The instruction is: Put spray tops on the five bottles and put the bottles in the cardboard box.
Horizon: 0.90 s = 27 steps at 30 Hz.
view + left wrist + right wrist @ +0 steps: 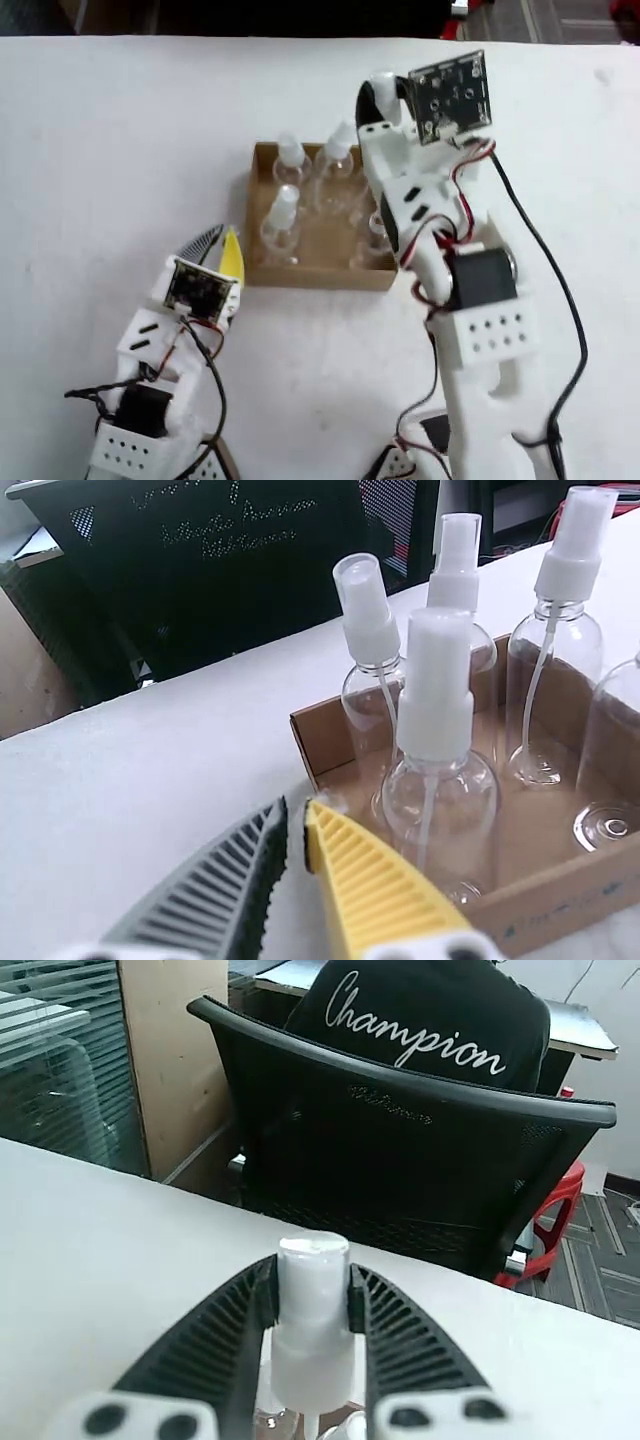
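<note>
Fingers [220, 1330] of the right gripper [312, 1272] clamp a white plastic spray top [313, 1325]; the left gripper [297, 820] rests closed beside the brown cardboard box [560, 900].

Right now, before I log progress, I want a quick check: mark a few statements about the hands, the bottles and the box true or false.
1. The right hand grips a white spray top. True.
2. The left hand holds a bottle. False: it holds nothing and sits beside the cardboard box.
3. The box lies tipped on its side. False: it sits open side up, with bottles upright inside.
4. The bottle nearest the left hand wears a spray top. True.
</note>
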### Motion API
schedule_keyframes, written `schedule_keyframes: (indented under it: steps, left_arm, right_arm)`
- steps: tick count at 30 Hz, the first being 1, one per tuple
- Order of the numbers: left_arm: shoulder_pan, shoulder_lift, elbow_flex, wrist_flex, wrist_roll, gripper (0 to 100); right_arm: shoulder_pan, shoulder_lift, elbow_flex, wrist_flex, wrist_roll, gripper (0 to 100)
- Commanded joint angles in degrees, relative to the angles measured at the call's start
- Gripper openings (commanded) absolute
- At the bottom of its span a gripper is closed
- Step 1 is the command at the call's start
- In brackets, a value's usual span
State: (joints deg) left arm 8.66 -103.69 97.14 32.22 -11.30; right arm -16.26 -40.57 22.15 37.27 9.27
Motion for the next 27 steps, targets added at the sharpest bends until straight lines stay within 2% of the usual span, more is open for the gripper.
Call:
schedule_keyframes:
  steps: [1,12,27]
  left_arm:
    - [0.5,-1.0,-0.2,-0.2,-0.7,3]
    - [0.3,-1.0,-0.2,-0.2,-0.7,3]
    - [0.5,-1.0,-0.2,-0.3,-0.7,3]
  right_arm:
    - [-1.5,-3.7,-0.4,2.9,-0.4,1.5]
    - [-1.4,2.0,-0.4,2.6,-0.5,1.5]
    - [-1.7,2.7,1.7,1.6,-0.5,1.5]
